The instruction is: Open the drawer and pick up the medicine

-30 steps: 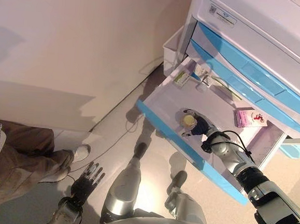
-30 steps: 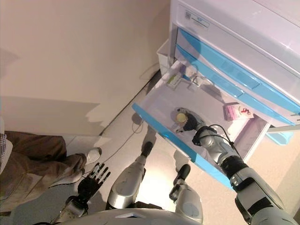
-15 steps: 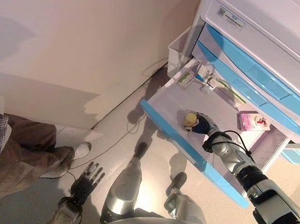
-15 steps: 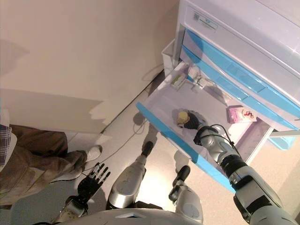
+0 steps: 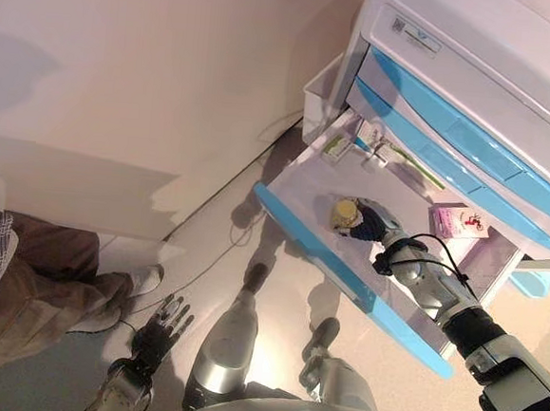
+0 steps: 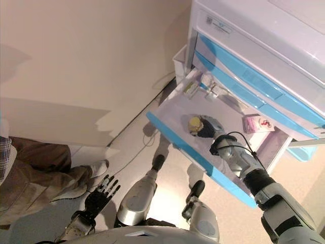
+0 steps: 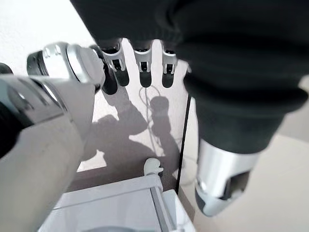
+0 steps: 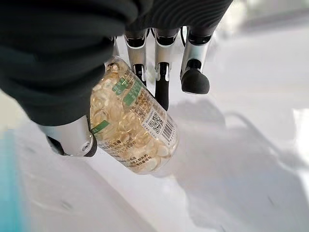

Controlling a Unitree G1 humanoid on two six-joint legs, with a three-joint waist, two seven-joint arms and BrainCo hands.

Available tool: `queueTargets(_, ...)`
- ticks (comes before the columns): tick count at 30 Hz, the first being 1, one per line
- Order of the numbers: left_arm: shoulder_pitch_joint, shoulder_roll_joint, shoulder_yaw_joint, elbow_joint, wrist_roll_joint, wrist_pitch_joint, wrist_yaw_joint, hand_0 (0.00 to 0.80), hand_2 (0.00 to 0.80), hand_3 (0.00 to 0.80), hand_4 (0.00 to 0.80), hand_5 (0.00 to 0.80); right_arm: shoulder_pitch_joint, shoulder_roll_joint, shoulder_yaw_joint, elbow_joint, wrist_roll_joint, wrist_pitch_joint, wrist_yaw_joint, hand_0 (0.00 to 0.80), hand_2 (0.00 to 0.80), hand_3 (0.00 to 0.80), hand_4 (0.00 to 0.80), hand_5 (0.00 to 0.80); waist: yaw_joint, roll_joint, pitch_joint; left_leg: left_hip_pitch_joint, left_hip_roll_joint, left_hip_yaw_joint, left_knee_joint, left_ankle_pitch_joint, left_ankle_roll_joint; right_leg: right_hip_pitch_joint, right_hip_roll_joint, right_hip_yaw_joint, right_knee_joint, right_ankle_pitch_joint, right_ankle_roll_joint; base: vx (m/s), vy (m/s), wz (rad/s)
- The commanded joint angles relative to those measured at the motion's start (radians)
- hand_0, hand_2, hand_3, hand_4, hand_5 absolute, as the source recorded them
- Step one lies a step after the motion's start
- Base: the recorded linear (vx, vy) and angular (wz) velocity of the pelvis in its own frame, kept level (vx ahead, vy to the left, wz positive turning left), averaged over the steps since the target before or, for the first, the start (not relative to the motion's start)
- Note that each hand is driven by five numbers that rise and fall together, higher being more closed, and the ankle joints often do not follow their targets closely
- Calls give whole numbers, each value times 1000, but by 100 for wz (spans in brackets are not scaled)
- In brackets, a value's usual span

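Observation:
The blue-fronted drawer [image 5: 345, 280] of the white cabinet stands pulled out. My right hand [image 5: 376, 225] is inside it, shut on a clear medicine bottle [image 5: 347, 212] full of yellow capsules. In the right wrist view the bottle [image 8: 133, 121] sits between my thumb and fingers [image 8: 161, 77], a little above the white drawer floor [image 8: 251, 145] with its shadow under it. My left hand [image 5: 159, 328] hangs low beside me near the floor, fingers straight and empty.
A pink box [image 5: 460, 221] lies at the drawer's right back. Small boxes [image 5: 338, 148] lie at its far left corner. A white bin [image 5: 319, 93] stands beside the cabinet. A person [image 5: 31, 277] sits at my left by the wall.
My right hand has lifted the bottle slightly off the drawer floor. The views have shifted a little. The left hand has not moved.

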Motion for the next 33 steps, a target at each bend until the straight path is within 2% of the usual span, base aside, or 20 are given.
queueTargets(1, 69, 36, -1, -27, 19, -9, 7, 0, 0, 0, 0, 0, 25, -65, -26, -186, 60, -54, 77, 800, 800, 800, 800, 800, -28, -47, -82, -31, -12, 47, 84, -135, 17, -70, -14, 41, 68, 11, 24, -7, -18, -12)
queueTargets(9, 84, 29, 26, -24, 28, 2, 15, 0, 0, 0, 0, 0, 43, -183, -137, -470, 158, -81, 300, 800, 800, 800, 800, 800, -64, -64, -130, 7, 6, 86, 56, -137, 14, -54, -6, 70, 52, 11, 29, 8, -2, -18)
queueTargets(16, 98, 21, 49, -18, 36, 14, 23, 0, 0, 0, 0, 0, 63, -248, -261, -663, 381, -62, 461, 800, 800, 800, 800, 800, -94, -77, -181, 37, 18, 118, 28, -138, 11, -42, 1, 94, 36, 11, 33, 17, 6, -12)
queueTargets(19, 100, 11, 58, -13, 36, 19, 34, 0, 0, 0, 0, 0, 55, -261, -315, -715, 499, -24, 528, 800, 800, 800, 800, 800, -106, -81, -204, 53, 24, 131, 17, -140, 10, -35, 4, 103, 29, 9, 32, 33, 12, -17)
queueTargets(27, 113, 0, 78, 8, 55, 29, 48, 0, 0, 0, 0, 0, -37, -283, -417, -706, 722, 80, 558, 800, 800, 800, 800, 800, -118, -92, -261, 86, 33, 146, -2, -142, 2, -13, 6, 111, 15, 9, 30, 49, 6, -10)
queueTargets(33, 116, -4, 93, 34, 68, 37, 52, 0, 0, 0, 0, 0, -123, -287, -458, -619, 805, 134, 538, 800, 800, 800, 800, 800, -117, -94, -295, 106, 33, 149, -12, -146, 1, 7, 7, 111, 4, 6, 28, 54, 13, -7)
